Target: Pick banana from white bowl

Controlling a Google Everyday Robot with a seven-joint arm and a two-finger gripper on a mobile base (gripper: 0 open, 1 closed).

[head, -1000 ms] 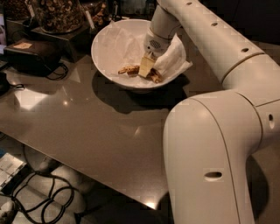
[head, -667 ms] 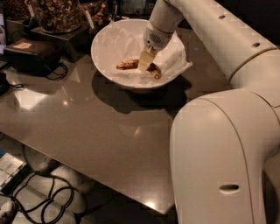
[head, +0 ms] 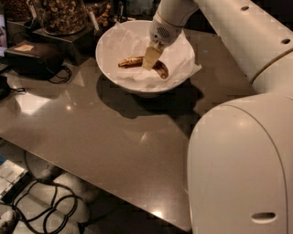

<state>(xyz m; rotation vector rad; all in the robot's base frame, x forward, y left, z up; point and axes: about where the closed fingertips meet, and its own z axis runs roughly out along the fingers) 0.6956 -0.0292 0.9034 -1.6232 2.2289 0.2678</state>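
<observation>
Dark and glossy, the table (head: pixel 91 132) reflects soft patches of light and carries the white bowl (head: pixel 112 43) near its far edge. Crumpled white paper (head: pixel 185 64) lines the bowl and pokes over its right rim. The banana (head: pixel 129 61) is held just above the paper in the bowl, curved, mostly brown-black with some yellow, its ends showing to the left and right of the gripper (head: pixel 149 63). The gripper reaches down into the bowl from above, with its beige tip at the banana's middle and hiding that part. The claw is pinching the fruit. The white arm (head: pixel 229 32) runs back to the right, where its bulky body fills the near corner. Behind the bowl to the left stands a glass jar (head: pixel 59 13) of nuts on a dark stand, and beside it a black box (head: pixel 32 52) with a cord. Cables (head: pixel 50 201) loop on the floor below the table's near edge.
</observation>
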